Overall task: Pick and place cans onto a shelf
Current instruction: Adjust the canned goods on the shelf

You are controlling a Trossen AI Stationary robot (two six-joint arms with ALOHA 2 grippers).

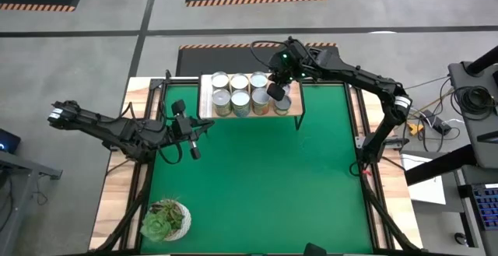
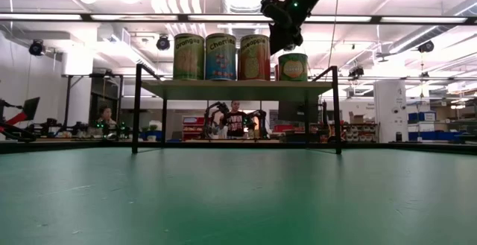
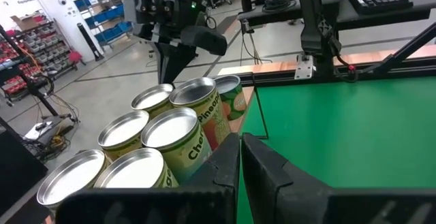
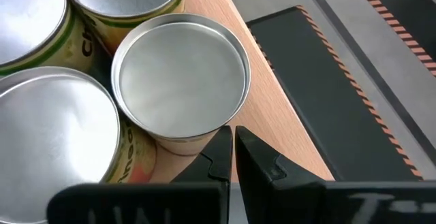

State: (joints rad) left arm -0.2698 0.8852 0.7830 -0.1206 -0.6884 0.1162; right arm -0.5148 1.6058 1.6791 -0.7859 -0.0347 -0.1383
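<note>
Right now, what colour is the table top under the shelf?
Green. The table top shows best in the high view, spreading under the shelf.

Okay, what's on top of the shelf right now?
Cans stand packed in two rows on the shelf. The shut right gripper hovers above its right end, covering whatever stands beneath it there.

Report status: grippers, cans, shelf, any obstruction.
Right gripper shut, empty, above shelf. Left gripper shut, waiting at table's left. Cans on shelf. No obstruction seen.
</note>
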